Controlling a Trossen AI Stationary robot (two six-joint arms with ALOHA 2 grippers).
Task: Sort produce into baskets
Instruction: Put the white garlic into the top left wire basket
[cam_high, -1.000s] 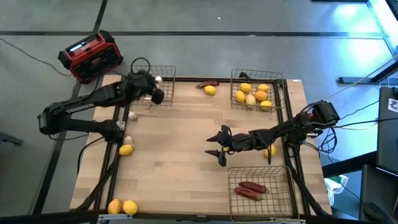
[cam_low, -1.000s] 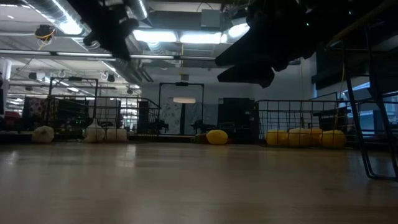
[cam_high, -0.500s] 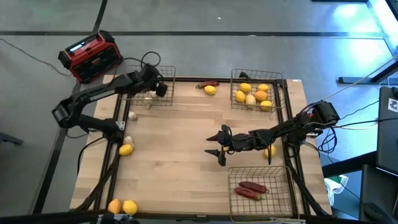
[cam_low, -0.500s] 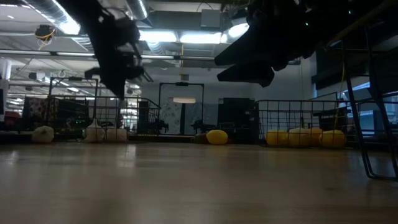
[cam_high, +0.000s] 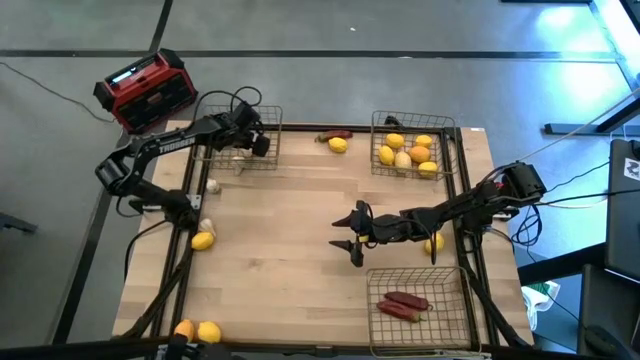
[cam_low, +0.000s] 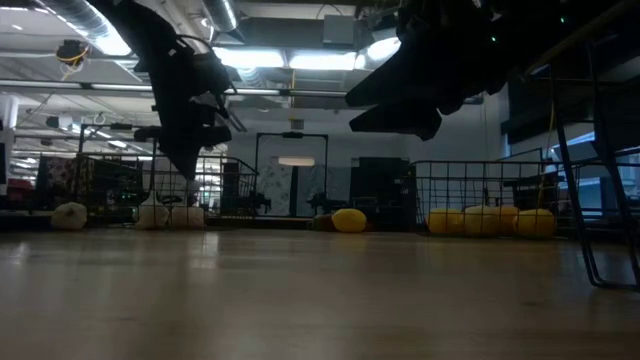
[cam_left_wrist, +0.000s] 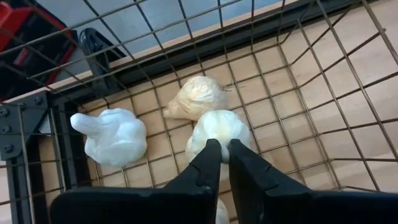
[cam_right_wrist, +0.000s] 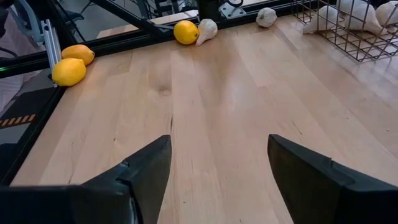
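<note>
The left pincer (cam_left_wrist: 220, 151) is hanging inside the wire basket (cam_high: 268, 118) at the surface's eleven o'clock corner, its fingers drawn together just above a whitish bulb (cam_left_wrist: 217, 132). Whether the tips are touching or pinching that bulb cannot be told. Two more bulbs (cam_left_wrist: 115, 138) are lying in the same basket beside it. Over the last second the left arm has been mostly descending from above the basket into its interior, and the pincer has stayed closed throughout, so this is probably the delivery of a bulb, with release still to come.

The right pincer (cam_high: 352, 233) is waiting near the centre of the surface (cam_high: 290, 250), jaws spread and empty, unmoved during that second.

Sorting is partly done: yellow and orange fruits (cam_high: 405, 152) are filling the basket at one o'clock, and red peppers (cam_high: 403, 303) are lying in the basket at five o'clock. Loose pieces are remaining: a lemon and pepper (cam_high: 337, 140) at twelve o'clock, bulbs (cam_high: 212, 186) and a lemon (cam_high: 203, 240) at nine o'clock, and two fruits (cam_high: 198, 332) at seven o'clock.
</note>
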